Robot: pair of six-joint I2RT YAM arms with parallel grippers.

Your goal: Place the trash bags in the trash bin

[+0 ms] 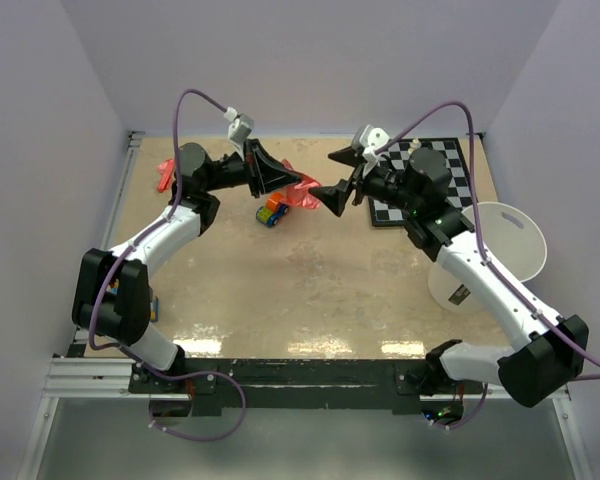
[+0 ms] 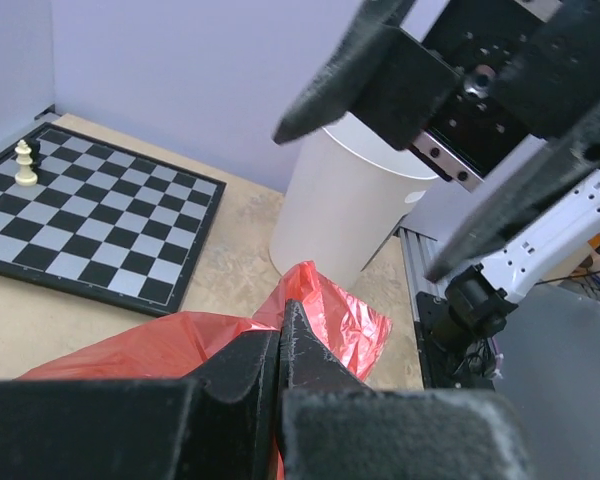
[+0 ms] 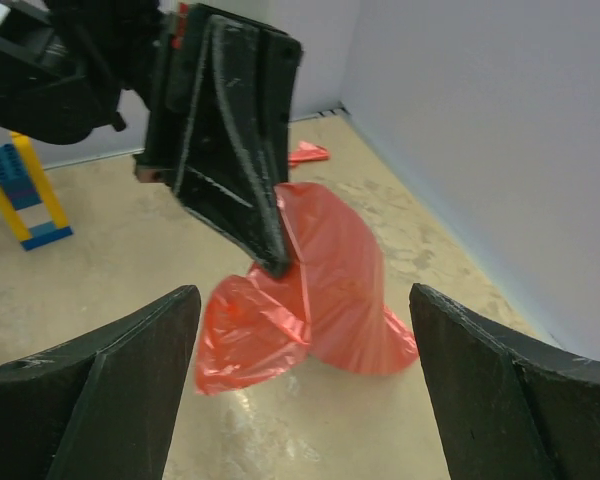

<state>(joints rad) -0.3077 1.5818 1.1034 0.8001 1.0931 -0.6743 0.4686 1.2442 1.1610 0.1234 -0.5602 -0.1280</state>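
Note:
A crinkly red-pink trash bag [image 1: 298, 197] hangs pinched in my left gripper [image 1: 305, 183] high above the table, mid-back. In the left wrist view the jaws [image 2: 280, 335] are pressed together on the film, and the bag [image 2: 345, 315] spills out beyond them. My right gripper [image 1: 322, 173] faces it from the right, wide open. The bag [image 3: 330, 270] hangs just past the right gripper's [image 3: 302, 300] two spread fingertips, neither touching it. The trash bin [image 1: 495, 250], a white bucket, stands at the right [image 2: 350, 210].
A chessboard [image 1: 432, 178] with a few pieces lies at the back right [image 2: 90, 220]. A small toy of coloured blocks [image 1: 271, 212] sits below the bag [image 3: 25, 195]. A smaller red piece [image 1: 165, 172] lies at the back left [image 3: 307, 153].

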